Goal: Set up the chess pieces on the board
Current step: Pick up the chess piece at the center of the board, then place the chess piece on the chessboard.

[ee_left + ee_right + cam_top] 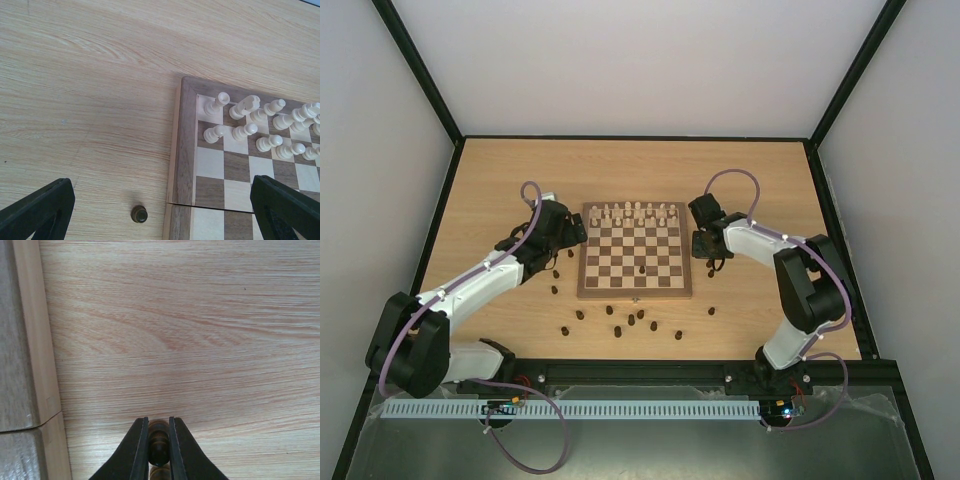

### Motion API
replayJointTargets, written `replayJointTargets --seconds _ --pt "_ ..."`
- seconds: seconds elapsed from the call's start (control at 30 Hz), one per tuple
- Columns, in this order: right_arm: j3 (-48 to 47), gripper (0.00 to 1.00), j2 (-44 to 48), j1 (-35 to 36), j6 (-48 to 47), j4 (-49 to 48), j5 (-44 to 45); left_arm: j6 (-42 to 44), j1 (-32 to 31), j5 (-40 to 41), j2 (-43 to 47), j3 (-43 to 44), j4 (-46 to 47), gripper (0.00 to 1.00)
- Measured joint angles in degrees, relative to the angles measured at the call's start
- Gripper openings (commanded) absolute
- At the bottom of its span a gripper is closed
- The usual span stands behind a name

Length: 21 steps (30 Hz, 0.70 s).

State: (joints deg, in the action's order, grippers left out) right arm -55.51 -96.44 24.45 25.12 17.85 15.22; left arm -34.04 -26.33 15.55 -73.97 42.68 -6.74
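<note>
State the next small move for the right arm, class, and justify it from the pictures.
Probably raise the right gripper straight up. It is shut on a small dark brown wooden chess piece, just off the right edge of the square checkered wooden chessboard, whose near rows stand almost bare, so the piece must clear the border first.

Matt wood-grain table [200,315], wooden board [182,150]

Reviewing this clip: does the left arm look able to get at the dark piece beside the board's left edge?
Probably yes. The left gripper hangs open over the dark piece, which stands on the table with nothing else in the way. The board lies close beside it but apart.
</note>
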Motion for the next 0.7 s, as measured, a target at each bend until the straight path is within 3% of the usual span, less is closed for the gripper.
replayJointTargets --seconds 0.33,0.7 --pt "0.5 0.02 11.3 1.4 -0.6 -0.8 -1.5 0.0 0.0 0.0 0.0 0.0 0.0 0.99" --pt "-0.7 0.03 10.4 14.8 -3.5 -1.4 -4.5 0.0 0.3 0.1 0.0 0.0 0.0 0.99"
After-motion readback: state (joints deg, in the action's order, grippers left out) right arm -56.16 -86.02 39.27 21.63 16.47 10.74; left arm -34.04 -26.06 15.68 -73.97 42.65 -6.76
